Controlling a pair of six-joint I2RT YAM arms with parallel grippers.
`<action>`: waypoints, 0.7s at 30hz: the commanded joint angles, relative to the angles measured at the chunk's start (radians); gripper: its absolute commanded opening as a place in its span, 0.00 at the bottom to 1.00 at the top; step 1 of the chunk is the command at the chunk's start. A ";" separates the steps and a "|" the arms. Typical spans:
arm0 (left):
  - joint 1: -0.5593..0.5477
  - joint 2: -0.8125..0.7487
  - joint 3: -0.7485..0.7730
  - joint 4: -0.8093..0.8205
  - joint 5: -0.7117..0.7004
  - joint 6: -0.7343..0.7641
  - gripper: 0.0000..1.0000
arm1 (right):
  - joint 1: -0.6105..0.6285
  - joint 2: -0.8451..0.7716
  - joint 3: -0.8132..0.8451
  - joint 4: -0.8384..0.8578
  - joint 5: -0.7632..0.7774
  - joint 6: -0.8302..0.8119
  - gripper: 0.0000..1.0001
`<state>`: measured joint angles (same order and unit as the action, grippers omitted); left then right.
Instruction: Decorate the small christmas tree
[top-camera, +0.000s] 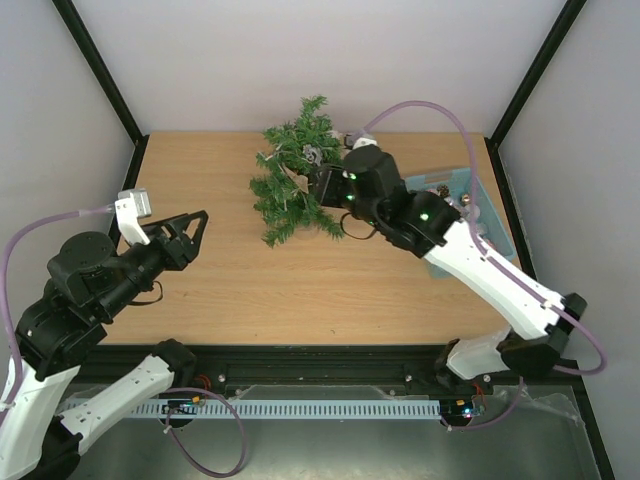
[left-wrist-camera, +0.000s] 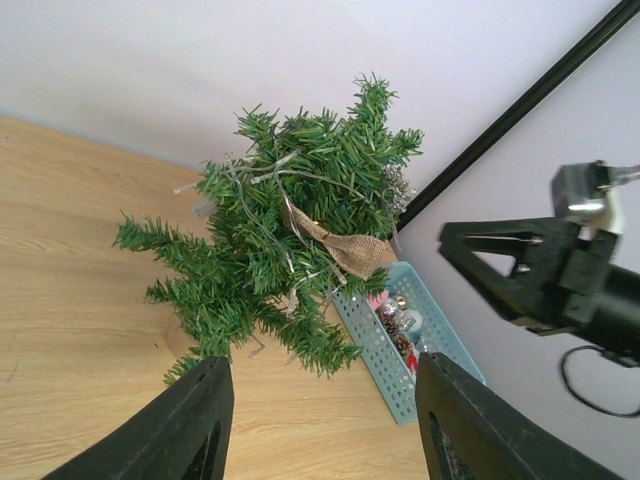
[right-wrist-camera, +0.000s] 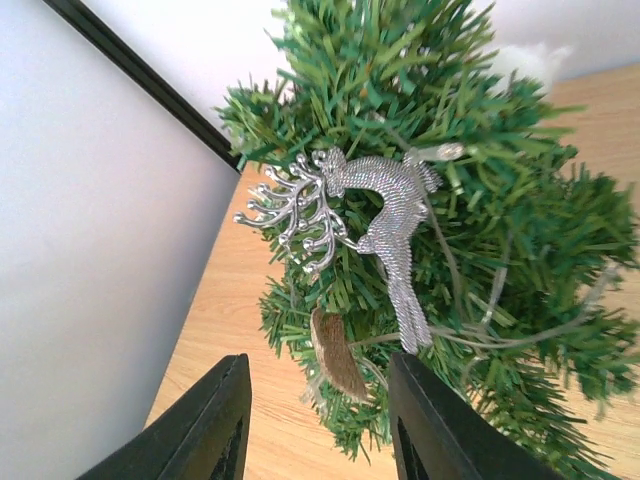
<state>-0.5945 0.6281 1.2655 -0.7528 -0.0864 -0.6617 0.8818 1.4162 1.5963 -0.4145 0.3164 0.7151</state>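
A: What can go wrong from here?

B: The right gripper (right-wrist-camera: 320, 385) sits close against the small christmas tree (top-camera: 295, 175). Its jaws are parted with nothing between them. The silver reindeer (right-wrist-camera: 370, 215) hangs in the branches just in front of the jaws. If the arm pulls away crookedly, I judge a finger could catch the antlers or a needle branch. That would tug the reindeer off, or drag the light tree across the desk (top-camera: 250, 290).

A: Is the reindeer secure?

B: I cannot tell. It looks lodged among the needles, and its hook or loop is not visible. A small knock might drop it.

A: Anything else near the tree?

B: The pale cable (top-camera: 420, 105) of that arm arcs just to the right of the tree. A wide swing could sweep it through the top branches.

A: And the left side?

B: The left gripper (top-camera: 198, 230) hangs well apart from the tree, to its near left. Its jaws are about half spread and empty, so I see little risk there.

A: Where does the tree stand?

B: On the desk, towards the far edge. The blue basket (left-wrist-camera: 400, 340) is just beside it on the right, largely hidden behind the right arm from above.

A: What is the count?

B: One tree, one silver reindeer, one burlap bow (left-wrist-camera: 350, 250) on the tree, one basket and two grippers. Several ornaments lie in the basket, too small to count. Silvery strands run through the branches, and I cannot say how many.
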 joint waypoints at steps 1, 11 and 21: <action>0.001 0.015 0.043 -0.037 0.007 -0.010 0.55 | -0.030 -0.124 -0.009 -0.089 -0.015 0.016 0.41; 0.002 -0.011 -0.057 -0.100 0.017 -0.019 0.97 | -0.384 -0.337 -0.295 -0.162 -0.241 0.004 0.61; 0.002 0.042 -0.058 -0.128 -0.001 0.005 0.99 | -0.718 -0.286 -0.490 -0.128 -0.385 -0.034 0.96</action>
<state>-0.5945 0.6361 1.1973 -0.8528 -0.0772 -0.6796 0.2672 1.1042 1.1488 -0.5335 -0.0097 0.7109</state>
